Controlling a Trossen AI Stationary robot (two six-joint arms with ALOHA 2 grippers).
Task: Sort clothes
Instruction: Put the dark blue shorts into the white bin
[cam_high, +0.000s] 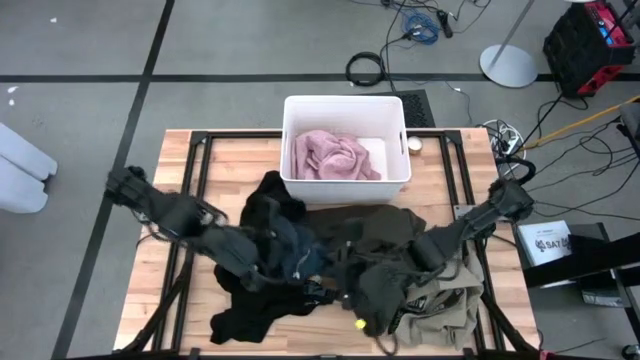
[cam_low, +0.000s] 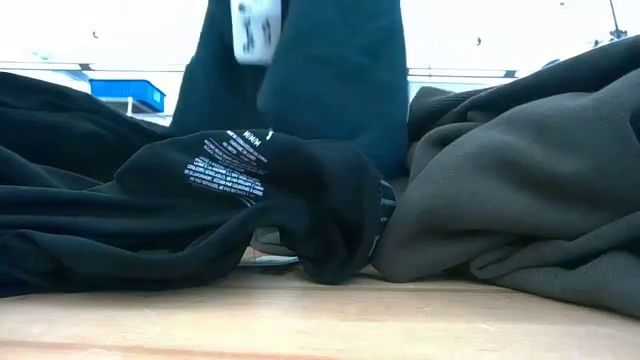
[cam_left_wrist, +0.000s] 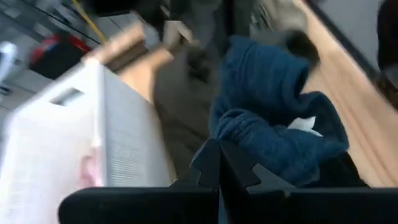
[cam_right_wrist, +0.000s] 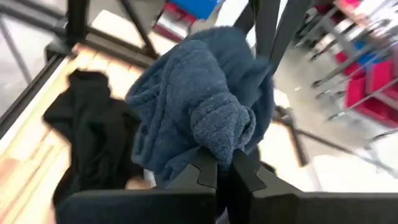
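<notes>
The dark blue fleecy garment (cam_high: 298, 252) is raised over the pile at the table's middle, and both grippers are shut on it. My left gripper (cam_left_wrist: 219, 155) comes from the left, my right gripper (cam_right_wrist: 225, 163) from the right. In the low view the blue garment (cam_low: 340, 80) hangs down from above. A pale pink garment (cam_high: 330, 155) lies inside the white bin (cam_high: 345, 108). The dark olive garment (cam_high: 385, 232), a khaki-tan one (cam_high: 440, 312) and black ones (cam_high: 250, 312) lie heaped on the table. My left gripper pinches a bunched fold of the blue garment (cam_left_wrist: 261, 146) between its two shut fingers, slanting down from the table's left. The cloth bulges past the fingertips and is lifted off the table there. How many layers it holds cannot be told. My right gripper pinches a rolled-up wad of the blue garment (cam_right_wrist: 221, 134) between its shut fingers, coming from the table's right and slanting slightly down. The cloth stands bunched beyond the fingertips and hangs slack below them, above the black garment (cam_right_wrist: 93, 143).
The white bin stands at the table's far middle, close beside my left gripper (cam_left_wrist: 93, 137). A black garment with a printed label (cam_low: 225, 165) and the olive garment (cam_low: 520, 180) lie at the near edge. Bare wood (cam_high: 180, 320) shows at the near left.
</notes>
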